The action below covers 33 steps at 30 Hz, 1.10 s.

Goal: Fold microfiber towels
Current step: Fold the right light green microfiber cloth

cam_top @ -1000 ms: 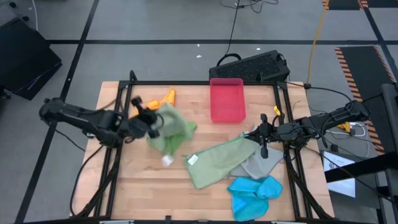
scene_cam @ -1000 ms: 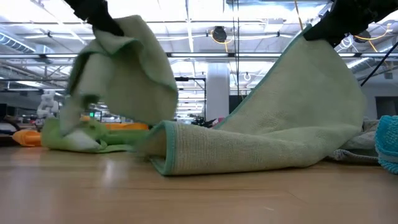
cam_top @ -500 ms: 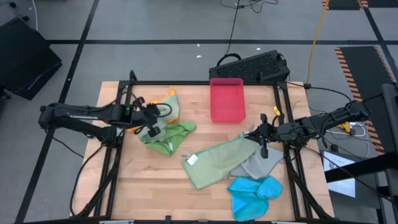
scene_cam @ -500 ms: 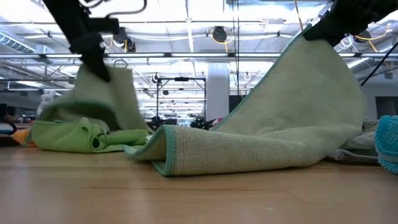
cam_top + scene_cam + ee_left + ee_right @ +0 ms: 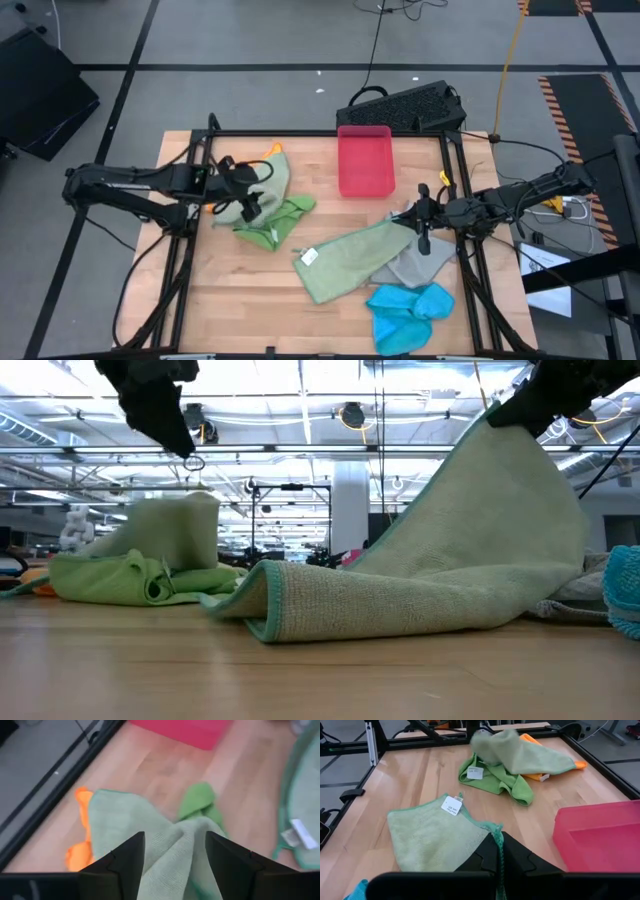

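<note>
Sage towel (image 5: 345, 260) lies mid-bench, long axis diagonal; we note right gripper (image 5: 421, 222) clenched on its far corner. Left gripper (image 5: 247, 203), fingers spread, hovers over sage-and-green heap (image 5: 270, 205), nearer it.

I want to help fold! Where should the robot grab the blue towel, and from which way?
Probably the blue towel is best pinched at its outer edge, from above. It lies crumpled at the table's front right, with no flat corner showing. The right gripper is nearest, but it is shut on the sage towel.
</note>
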Each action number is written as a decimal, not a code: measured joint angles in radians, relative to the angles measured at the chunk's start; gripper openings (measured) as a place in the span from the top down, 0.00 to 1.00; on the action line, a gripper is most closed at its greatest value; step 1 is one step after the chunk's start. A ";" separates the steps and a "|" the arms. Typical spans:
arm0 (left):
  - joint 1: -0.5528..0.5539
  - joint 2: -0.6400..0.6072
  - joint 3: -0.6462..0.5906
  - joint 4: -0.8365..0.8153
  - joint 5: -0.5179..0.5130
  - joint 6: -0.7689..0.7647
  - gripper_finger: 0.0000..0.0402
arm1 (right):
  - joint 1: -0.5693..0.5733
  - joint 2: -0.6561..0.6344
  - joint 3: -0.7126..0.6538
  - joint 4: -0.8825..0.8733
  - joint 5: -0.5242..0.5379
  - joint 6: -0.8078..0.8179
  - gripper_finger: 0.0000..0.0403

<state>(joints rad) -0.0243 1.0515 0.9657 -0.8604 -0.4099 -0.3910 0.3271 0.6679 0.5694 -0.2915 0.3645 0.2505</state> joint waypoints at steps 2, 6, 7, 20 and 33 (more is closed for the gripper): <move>-0.035 0.000 -0.008 -0.001 0.000 -0.043 0.47 | 0.000 0.001 0.000 0.001 0.000 0.014 1.00; -0.132 0.020 -0.042 0.020 -0.003 -0.145 0.47 | 0.000 0.001 0.000 0.001 0.000 0.040 1.00; -0.165 0.030 -0.056 0.047 -0.005 -0.156 0.47 | 0.000 0.001 0.000 0.001 0.000 0.046 1.00; -0.403 0.327 -0.237 0.890 -0.151 0.009 0.47 | 0.000 0.001 0.000 0.001 0.040 0.081 1.00; -0.479 0.585 -0.238 0.892 -0.027 0.025 0.47 | 0.000 0.001 0.000 -0.056 0.084 0.078 1.00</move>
<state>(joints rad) -0.5032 1.6368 0.7280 0.0312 -0.4366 -0.3659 0.3267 0.6685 0.5690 -0.3479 0.4484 0.3290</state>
